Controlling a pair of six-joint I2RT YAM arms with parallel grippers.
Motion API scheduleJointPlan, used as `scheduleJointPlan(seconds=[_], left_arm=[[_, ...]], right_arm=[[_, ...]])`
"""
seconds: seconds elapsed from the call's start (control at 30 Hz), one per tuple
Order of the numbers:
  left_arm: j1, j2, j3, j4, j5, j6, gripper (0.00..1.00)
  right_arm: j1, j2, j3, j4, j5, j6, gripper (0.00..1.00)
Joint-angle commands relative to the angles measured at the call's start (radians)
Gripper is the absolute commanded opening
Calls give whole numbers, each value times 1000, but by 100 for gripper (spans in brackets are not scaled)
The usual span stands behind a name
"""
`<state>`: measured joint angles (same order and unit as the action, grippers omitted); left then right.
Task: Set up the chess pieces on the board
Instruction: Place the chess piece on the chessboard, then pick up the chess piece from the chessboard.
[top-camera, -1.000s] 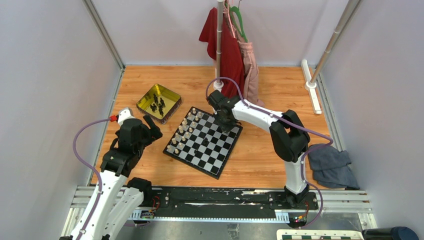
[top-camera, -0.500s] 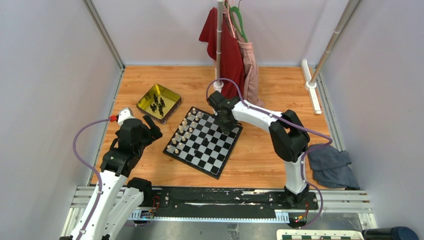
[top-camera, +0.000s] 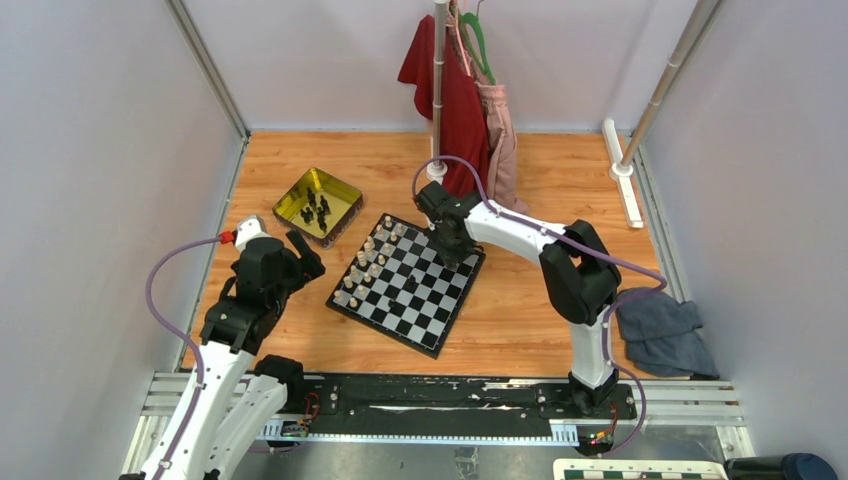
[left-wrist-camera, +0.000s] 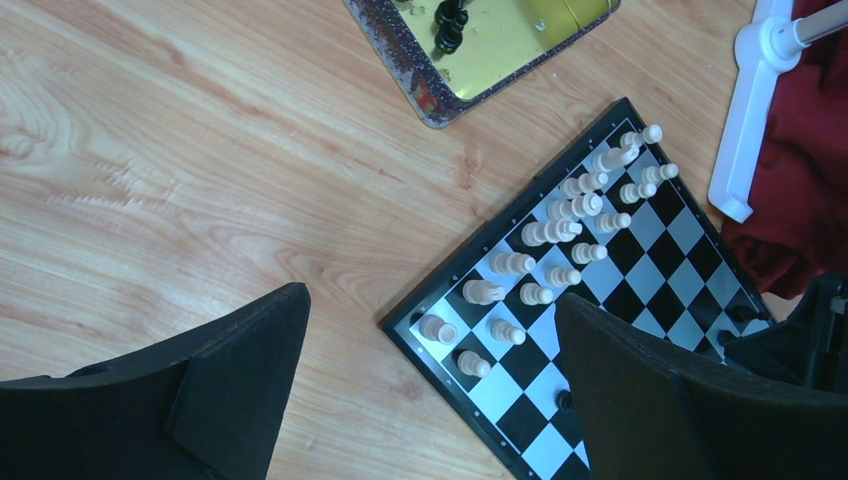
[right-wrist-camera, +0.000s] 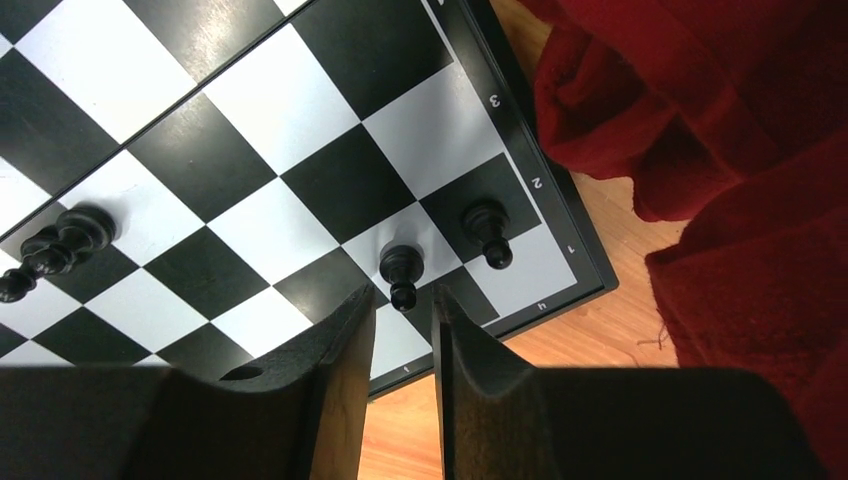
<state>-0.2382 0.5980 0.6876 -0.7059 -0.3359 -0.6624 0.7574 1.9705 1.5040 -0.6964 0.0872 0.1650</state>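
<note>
The black pawn (right-wrist-camera: 400, 268) I am working over is standing on a white square of the board (right-wrist-camera: 270, 100), one row in from the rim near a corner. A second black pawn (right-wrist-camera: 487, 232) is standing on the dark square right beside it, next to the rim. A taller black piece (right-wrist-camera: 58, 246) is standing well apart from them, farther along the board.

I am hovering my right gripper (right-wrist-camera: 402, 296) directly above the first pawn. Its fingers (right-wrist-camera: 340, 345) are only narrowly apart, and the pawn's head is showing in the gap. Neither finger is pressing on it, as far as I can see. A red garment (right-wrist-camera: 720, 150) is hanging just past that corner of the board.

From above, one more black piece (top-camera: 410, 284) is sitting near the middle of the board. The cream pieces (top-camera: 365, 265) are filling the two rows on the side toward my left arm. The remaining black pieces (top-camera: 315, 208) are lying in the gold tin tray (top-camera: 345, 195), which is sitting on the wooden table (top-camera: 560, 180) just beyond the board's far left corner.

I am holding my left gripper (left-wrist-camera: 430, 298) above the table beside the board. Its fingers are spread wide and are gripping nothing. A grey cloth (top-camera: 660, 335) is lying at the table's right edge.
</note>
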Motion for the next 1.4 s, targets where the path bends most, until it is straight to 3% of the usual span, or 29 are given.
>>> scheduleJointPlan(seconds=[0.0, 0.33, 0.67, 1.37], left_arm=[[-4, -12, -16, -17, 12, -4, 100], [-4, -25, -16, -25, 6, -10, 100], [-4, -54, -37, -30, 15, -32, 100], [-4, -65, -37, -38, 20, -30, 100]], right_arm=[[12, -66, 2, -41, 21, -9, 33], [87, -115, 61, -98, 54, -18, 44], [159, -66, 135, -72, 8, 4, 43], [180, 98, 256, -80, -44, 132, 43]])
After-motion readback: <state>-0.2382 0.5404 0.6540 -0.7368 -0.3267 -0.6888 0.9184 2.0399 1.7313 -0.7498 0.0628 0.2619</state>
